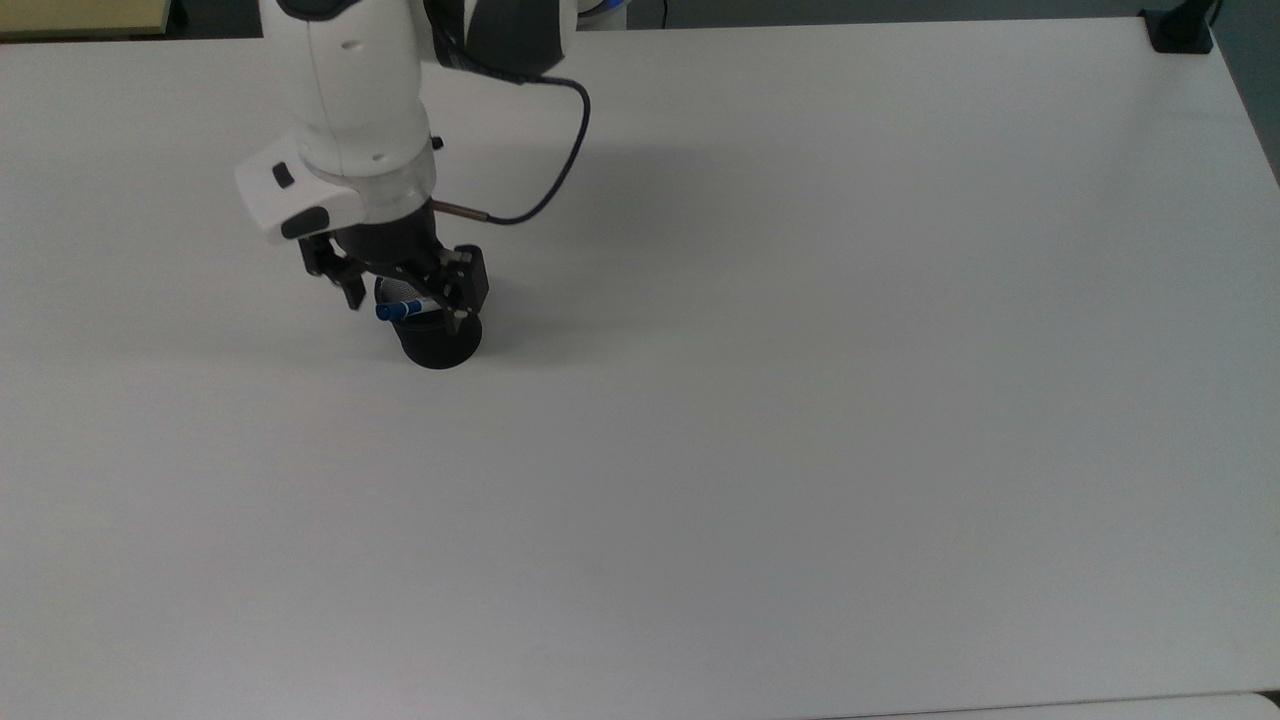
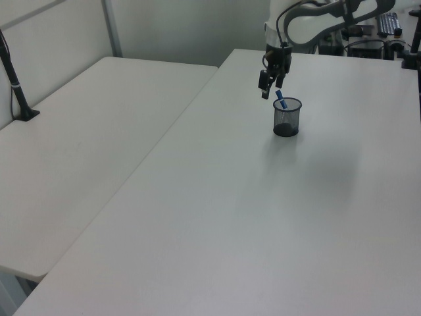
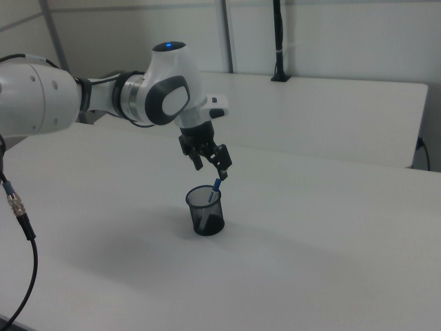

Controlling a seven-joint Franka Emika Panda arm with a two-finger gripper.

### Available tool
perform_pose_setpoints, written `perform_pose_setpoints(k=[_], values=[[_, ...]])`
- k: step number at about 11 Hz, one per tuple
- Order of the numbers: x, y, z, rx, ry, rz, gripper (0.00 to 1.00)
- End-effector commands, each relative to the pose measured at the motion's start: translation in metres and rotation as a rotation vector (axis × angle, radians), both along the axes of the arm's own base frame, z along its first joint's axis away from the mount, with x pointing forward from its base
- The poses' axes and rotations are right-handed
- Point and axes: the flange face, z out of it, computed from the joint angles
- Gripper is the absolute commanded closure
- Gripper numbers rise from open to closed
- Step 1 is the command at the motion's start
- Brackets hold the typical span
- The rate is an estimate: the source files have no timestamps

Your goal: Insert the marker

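- The marker (image 3: 216, 187) stands in the black mesh cup (image 3: 204, 211), its blue cap end sticking up above the rim and leaning toward the right view's right side of the cup.
- In the left view the marker (image 2: 281, 102) leans with its blue end rising past the rim of the cup (image 2: 287, 118) toward the left view's left.
- From the top view the blue cap (image 1: 397, 311) lies across the cup's opening near the rim on the top view's left, while the white barrel runs back under the gripper; the cup's dark wall (image 1: 440, 346) shows below it.
- The gripper (image 3: 209, 161) hangs just above the cup with its jaws spread wide and nothing between them; the marker's tip sits below the jaws, apparently clear of both fingers, though the gap is hard to judge.
- In the top view the gripper (image 1: 401, 285) sits directly over the cup's mouth, one finger (image 1: 350, 290) to the top view's left of the cup and the other over its right side.
- The cup rests upright on the white tabletop (image 1: 800, 400).
- A dark cable (image 1: 560, 150) loops from the arm's wrist toward the top view's right.
- A second white tabletop (image 2: 72, 145) adjoins on the left view's left.
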Motion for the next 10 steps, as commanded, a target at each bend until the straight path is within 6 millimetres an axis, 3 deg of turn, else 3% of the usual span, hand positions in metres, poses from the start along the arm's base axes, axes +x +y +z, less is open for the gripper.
perform_pose_setpoints(k=[1, 5, 7, 10], values=[[-0.030, -0.008, 0.056, 0.008, 0.040, 0.027, 0.00], [-0.077, 0.035, 0.123, 0.043, 0.129, 0.084, 0.00], [-0.089, 0.043, 0.134, 0.047, 0.160, 0.100, 0.00], [-0.090, 0.035, 0.135, 0.048, 0.163, 0.083, 0.00]])
